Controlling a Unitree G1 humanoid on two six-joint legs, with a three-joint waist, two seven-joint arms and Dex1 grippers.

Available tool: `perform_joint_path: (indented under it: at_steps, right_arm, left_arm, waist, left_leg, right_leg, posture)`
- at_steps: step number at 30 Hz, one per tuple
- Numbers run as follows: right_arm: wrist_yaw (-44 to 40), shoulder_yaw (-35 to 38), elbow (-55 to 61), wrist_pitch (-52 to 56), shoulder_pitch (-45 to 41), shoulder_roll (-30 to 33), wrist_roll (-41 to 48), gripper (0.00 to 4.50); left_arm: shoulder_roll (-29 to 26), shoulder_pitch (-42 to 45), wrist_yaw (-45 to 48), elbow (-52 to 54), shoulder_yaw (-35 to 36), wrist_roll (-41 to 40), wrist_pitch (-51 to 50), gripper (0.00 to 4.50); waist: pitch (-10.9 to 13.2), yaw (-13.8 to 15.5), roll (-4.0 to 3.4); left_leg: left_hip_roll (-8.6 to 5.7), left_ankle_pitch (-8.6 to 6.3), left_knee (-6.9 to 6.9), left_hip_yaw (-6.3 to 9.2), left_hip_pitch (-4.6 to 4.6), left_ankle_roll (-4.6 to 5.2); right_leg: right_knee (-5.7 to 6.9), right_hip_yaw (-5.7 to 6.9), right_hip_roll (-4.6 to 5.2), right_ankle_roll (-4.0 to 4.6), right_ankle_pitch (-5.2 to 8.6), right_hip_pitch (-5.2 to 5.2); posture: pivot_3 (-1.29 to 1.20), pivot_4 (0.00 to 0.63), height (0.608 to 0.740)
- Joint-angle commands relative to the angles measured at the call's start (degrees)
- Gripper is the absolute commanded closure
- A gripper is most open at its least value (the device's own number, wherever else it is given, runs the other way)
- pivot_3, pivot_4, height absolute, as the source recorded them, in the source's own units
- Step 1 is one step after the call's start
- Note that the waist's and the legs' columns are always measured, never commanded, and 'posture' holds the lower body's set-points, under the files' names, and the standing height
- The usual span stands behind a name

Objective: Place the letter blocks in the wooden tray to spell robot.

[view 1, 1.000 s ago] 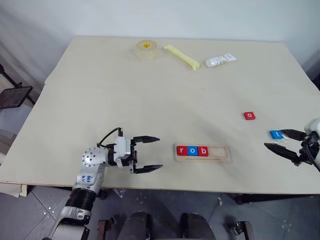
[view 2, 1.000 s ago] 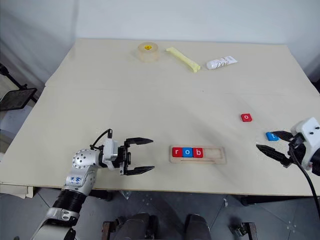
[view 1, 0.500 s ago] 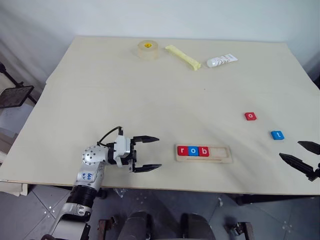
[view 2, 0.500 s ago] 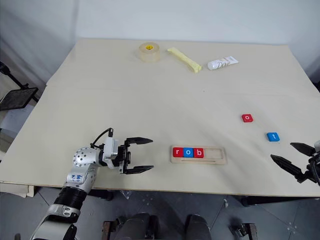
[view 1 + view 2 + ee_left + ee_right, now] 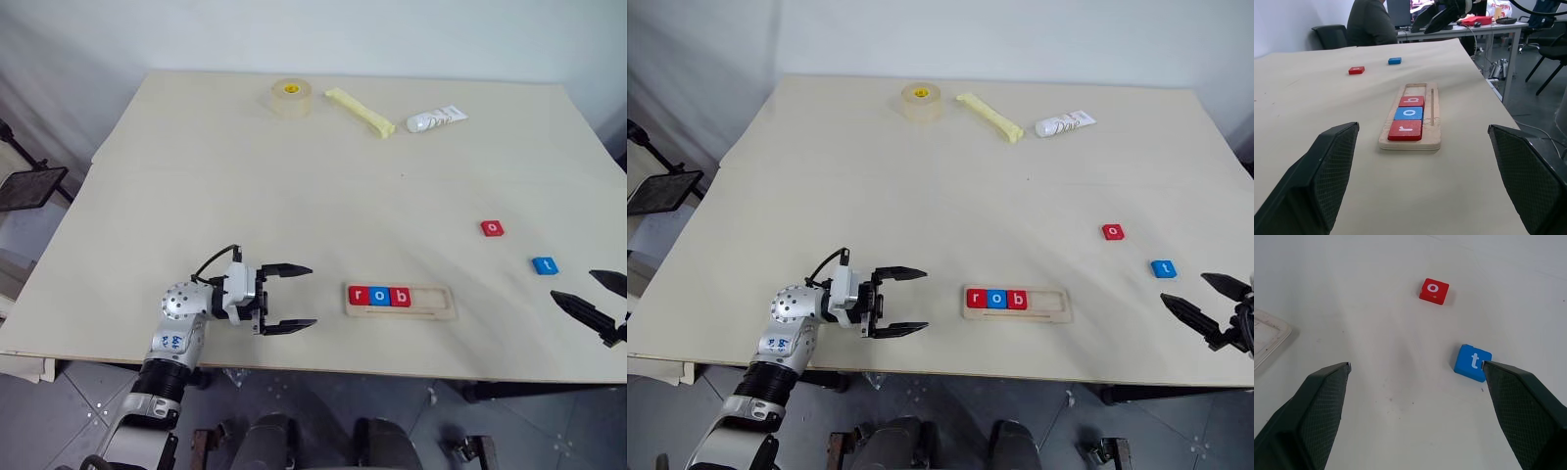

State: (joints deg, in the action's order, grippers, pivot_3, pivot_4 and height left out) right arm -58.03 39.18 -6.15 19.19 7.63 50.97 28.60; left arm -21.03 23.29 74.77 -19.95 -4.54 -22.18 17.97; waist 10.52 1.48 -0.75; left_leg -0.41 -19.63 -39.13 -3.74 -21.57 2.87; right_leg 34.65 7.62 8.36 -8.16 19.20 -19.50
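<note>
Left eye view, read from left to right, had the left pincer (image 5: pixel 288 298) at the near edge of the bench (image 5: pixel 245 186), spread wide with nothing in it and pointing level toward the wooden tray (image 5: pixel 400 300) just to its right. That tray lay with its long axis across the bench, parallel to the near edge, and carried the red r (image 5: pixel 359 295), blue o (image 5: pixel 378 296) and red b (image 5: pixel 399 297) side by side at its left end. The two slots at its right end were bare.

Further right and a little farther back sat the loose red o (image 5: pixel 493 228), flat on the bench, well apart from the tray. Nearer and right of it lay the blue t (image 5: pixel 545 265).

At the right edge hung the right pincer (image 5: pixel 600 302), wide open and holding nothing, close to the blue t and clearly the nearer arm to both loose tiles. From it the red o lay ahead and toward the left, beyond the t. As the fourth letter, the red o looked to be the next pick, with the tray's first free slot leftward along the tray's long axis.
</note>
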Motion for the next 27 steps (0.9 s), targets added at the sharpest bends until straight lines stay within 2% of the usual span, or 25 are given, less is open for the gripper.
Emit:
perform_joint_path:
  at_steps: [1,11,14,21,23,27]
  right_arm:
    - [0.69,1.92,1.4,0.69,0.09,0.0,1.5,0.02]
    - [1.54,1.61,2.79,1.66,0.23,-0.33,2.59,0.02]
    - [5.9,-1.15,2.68,5.13,-2.74,-0.22,1.81,0.02]
    - [16.36,-10.37,-2.16,8.3,-16.98,-2.63,-2.27,0.02]
    - [16.89,-12.78,-4.42,7.37,-19.95,-2.94,-3.78,0.02]
    - [21.0,-20.76,-15.55,4.98,-32.88,-4.89,-10.31,0.02]
  left_arm:
    - [-0.04,0.32,0.26,0.77,0.62,-0.34,0.74,0.0]
    - [-0.49,0.31,0.35,1.16,0.85,-0.5,0.52,0.0]
    - [-0.77,-0.07,0.1,2.07,0.94,-0.61,0.18,0.0]
    - [-1.62,-1.9,-0.47,4.64,1.25,-0.75,-0.64,0.0]
    - [-1.63,-2.34,-0.84,5.18,1.19,-0.54,-0.8,0.0]
    - [-1.54,-3.39,-1.52,6.22,1.26,-0.49,-0.79,0.0]
  waist:
    - [0.0,0.0,0.0]
    - [0.0,0.0,0.0]
    - [0.0,-0.06,0.0]
    - [-0.01,-0.58,-0.02]
    - [-0.01,-0.4,-0.02]
    - [-0.01,-0.4,-0.02]
  left_leg:
    - [0.0,0.0,0.0,0.0,0.0,0.0]
    - [0.0,0.0,0.0,0.0,0.0,0.0]
    - [0.0,0.0,0.0,0.0,0.0,0.0]
    - [0.05,0.02,0.0,-0.02,0.02,-0.03]
    - [0.05,0.02,0.0,-0.02,0.01,-0.03]
    - [0.0,0.01,-0.01,-0.03,0.0,-0.02]
  right_leg:
    - [0.0,0.0,0.0,0.0,0.0,0.0]
    - [0.0,0.0,0.0,0.0,0.0,0.0]
    - [0.0,0.0,0.0,0.0,0.0,0.0]
    - [0.08,-0.01,-0.03,0.0,0.0,-0.05]
    - [0.11,-0.01,-0.02,0.0,0.0,-0.07]
    - [0.11,-0.01,0.01,0.0,0.0,-0.06]
  posture:
    - [0.0,0.15,0.74]
    - [0.0,0.15,0.74]
    - [0.0,0.15,0.74]
    - [0.0,0.15,0.74]
    - [0.0,0.15,0.74]
    - [0.0,0.15,0.74]
